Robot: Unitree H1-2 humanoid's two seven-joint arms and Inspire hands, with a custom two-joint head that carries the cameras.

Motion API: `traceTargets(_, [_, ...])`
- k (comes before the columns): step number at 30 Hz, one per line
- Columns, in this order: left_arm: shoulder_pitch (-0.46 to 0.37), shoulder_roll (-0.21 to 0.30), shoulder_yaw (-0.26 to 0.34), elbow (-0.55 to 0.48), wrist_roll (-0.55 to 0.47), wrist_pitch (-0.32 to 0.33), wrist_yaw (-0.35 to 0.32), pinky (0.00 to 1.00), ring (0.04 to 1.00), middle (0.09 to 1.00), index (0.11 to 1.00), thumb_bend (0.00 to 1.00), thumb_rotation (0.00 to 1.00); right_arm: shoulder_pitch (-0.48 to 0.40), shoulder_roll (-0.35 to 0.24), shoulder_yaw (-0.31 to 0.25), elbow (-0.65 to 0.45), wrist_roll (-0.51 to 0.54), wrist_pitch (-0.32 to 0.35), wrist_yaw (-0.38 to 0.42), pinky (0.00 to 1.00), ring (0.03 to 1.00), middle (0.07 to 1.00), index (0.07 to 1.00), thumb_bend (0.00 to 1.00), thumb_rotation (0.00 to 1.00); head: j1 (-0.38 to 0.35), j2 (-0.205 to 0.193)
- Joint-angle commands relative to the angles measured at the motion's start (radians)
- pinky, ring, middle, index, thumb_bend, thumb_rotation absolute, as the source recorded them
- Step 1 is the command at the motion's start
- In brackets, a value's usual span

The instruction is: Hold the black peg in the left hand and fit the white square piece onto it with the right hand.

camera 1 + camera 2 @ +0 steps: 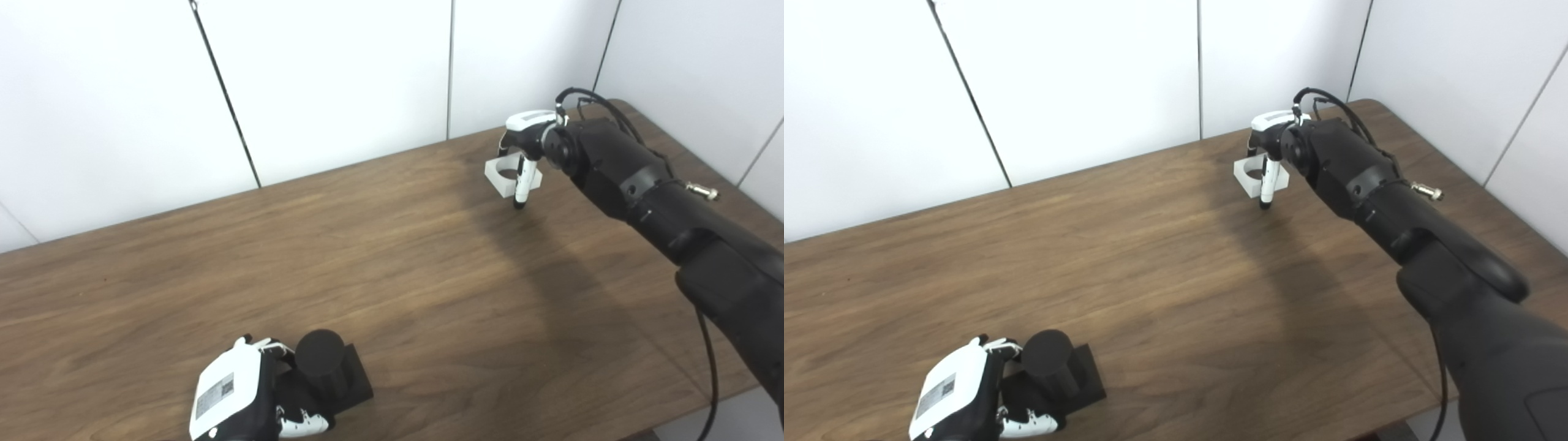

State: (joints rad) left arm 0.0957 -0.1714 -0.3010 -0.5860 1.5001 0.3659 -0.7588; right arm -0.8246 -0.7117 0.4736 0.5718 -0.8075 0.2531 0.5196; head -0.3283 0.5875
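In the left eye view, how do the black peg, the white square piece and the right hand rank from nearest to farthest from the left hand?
1. black peg: right beside the left hand, at the table's near edge, the fingers around its base.
2. and 3. white square piece and right hand: both far off at the back right. The hand is at the piece, too close together to rank.

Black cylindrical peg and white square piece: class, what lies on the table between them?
Only bare brown wooden table; both eye views show it.
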Motion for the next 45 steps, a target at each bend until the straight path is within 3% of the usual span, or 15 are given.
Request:
traceTargets(1, [0.044,-0.05,-0.01,0.011,0.017,-0.001,-0.028,1.0,0.991,0.878,0.482,0.52,0.05,-0.042,-0.029,-0.02,-0.019,-0.003,-0.018,-0.019,0.98,1.0,0.93,0.701,0.88,0.19,-0.002,0.002])
traceTargets(5, [0.042,-0.052,-0.009,0.012,0.013,0.007,-0.029,1.0,0.992,0.88,0.481,0.52,0.05,-0.037,-0.028,-0.011,-0.017,-0.011,-0.015,-0.015,0.93,0.986,0.909,0.666,0.81,0.16,0.002,0.003])
traceTargets(11, [0.036,-0.056,-0.015,0.011,0.031,0.006,-0.044,1.0,0.995,0.882,0.481,0.52,0.05,-0.027,-0.023,-0.013,-0.017,-0.009,-0.011,-0.015,0.87,0.961,0.884,0.616,0.81,0.13,0.006,0.007])
traceTargets(13, [0.035,-0.06,-0.017,0.008,0.041,0.006,-0.055,1.0,0.998,0.886,0.481,0.52,0.05,-0.018,-0.02,-0.024,-0.024,0.0,-0.003,-0.021,0.88,0.956,0.87,0.517,0.59,0.14,0.007,0.008])
traceTargets(15, [0.035,-0.063,-0.017,0.007,0.042,0.009,-0.06,1.0,0.999,0.887,0.482,0.52,0.05,-0.004,-0.018,-0.032,-0.04,0.0,0.003,-0.03,0.87,0.935,0.847,0.494,0.54,0.14,0.008,0.009])
traceTargets(20, [0.032,-0.064,-0.013,0.008,0.03,0.016,-0.061,1.0,1.0,0.889,0.481,0.52,0.05,0.012,-0.016,-0.031,-0.05,-0.011,-0.009,-0.043,0.93,0.917,0.843,0.485,0.52,0.13,0.012,0.011])
traceTargets(25, [0.031,-0.063,-0.019,0.013,0.031,0.014,-0.056,1.0,1.0,0.888,0.481,0.52,0.05,0.017,-0.022,-0.019,-0.066,-0.021,-0.038,-0.042,0.91,0.904,0.81,0.483,0.52,0.13,0.017,0.013])
traceTargets(30, [0.033,-0.071,-0.018,0.016,0.019,0.023,-0.048,1.0,1.0,0.889,0.481,0.52,0.05,0.021,-0.028,-0.02,-0.098,-0.03,-0.053,-0.03,0.99,0.933,0.821,0.484,0.52,0.13,0.022,0.014])
traceTargets(39, [0.028,-0.091,-0.036,0.021,0.044,0.037,-0.052,1.0,1.0,0.889,0.482,0.52,0.05,0.026,-0.062,-0.025,-0.301,-0.042,-0.119,0.039,1.0,0.933,0.825,0.485,0.53,0.14,0.09,0.042])
traceTargets(42, [0.027,-0.109,-0.05,0.031,0.056,0.044,-0.041,1.0,1.0,0.886,0.482,0.52,0.05,0.027,-0.067,-0.04,-0.416,-0.035,-0.115,0.095,1.0,0.931,0.825,0.485,0.53,0.14,0.207,0.083])
traceTargets(45, [0.026,-0.126,-0.068,0.045,0.077,0.052,-0.033,1.0,1.0,0.88,0.482,0.52,0.05,0.041,-0.062,-0.061,-0.549,-0.017,-0.112,0.149,1.0,0.927,0.814,0.485,0.53,0.14,0.271,0.103])
